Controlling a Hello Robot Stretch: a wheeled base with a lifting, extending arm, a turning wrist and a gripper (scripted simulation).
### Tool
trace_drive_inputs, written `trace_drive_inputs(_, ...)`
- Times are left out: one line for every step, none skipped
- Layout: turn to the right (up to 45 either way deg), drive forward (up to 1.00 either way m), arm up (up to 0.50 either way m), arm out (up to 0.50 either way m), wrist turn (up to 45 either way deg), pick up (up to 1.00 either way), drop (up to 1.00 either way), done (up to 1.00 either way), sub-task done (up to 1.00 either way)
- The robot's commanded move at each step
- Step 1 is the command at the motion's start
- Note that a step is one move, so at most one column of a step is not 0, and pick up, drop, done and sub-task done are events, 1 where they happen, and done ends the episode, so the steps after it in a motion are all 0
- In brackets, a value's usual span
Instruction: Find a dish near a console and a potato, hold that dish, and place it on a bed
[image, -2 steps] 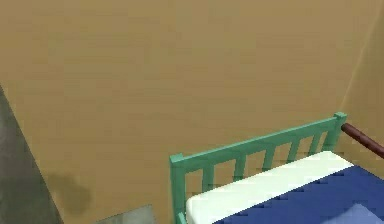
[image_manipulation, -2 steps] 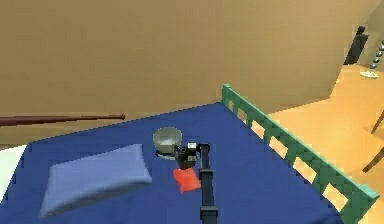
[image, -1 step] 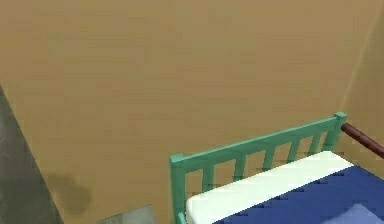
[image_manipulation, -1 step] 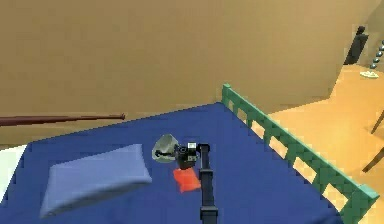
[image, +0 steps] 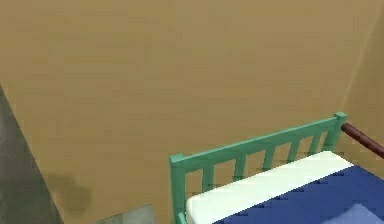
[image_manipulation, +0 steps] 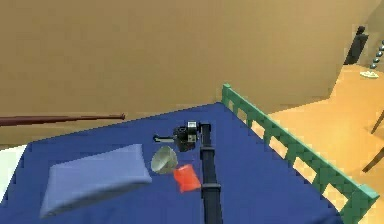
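Over the bed (image_manipulation: 255, 165), arm (image_manipulation: 208, 185) reaches out above the blue cover, likely to set the dish down there. Gripper (image_manipulation: 162, 137) and pale bowl-like dish (image_manipulation: 163, 157) both mid-bed; jaws' state, and any hold, cannot be told.

Bare tan wall (image: 150, 80); green-railed bed (image: 270, 187) (blue cover (image: 340, 197)); tan floor (image_manipulation: 320, 125).

On the blue bed (image_manipulation: 262, 172) lie a pillow (image_manipulation: 95, 178), what may be a pale dish (image_manipulation: 164, 158) and a red thing (image_manipulation: 186, 178), near the gripper (image_manipulation: 162, 137).
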Motion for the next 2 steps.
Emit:
trace_drive_inputs(0.0,0.00,0.00,-0.08,0.0,0.00,0.00,0.00,0.00)
trace_drive_inputs(0.0,0.00,0.00,0.00,0.0,0.00,0.00,1.00,0.00)
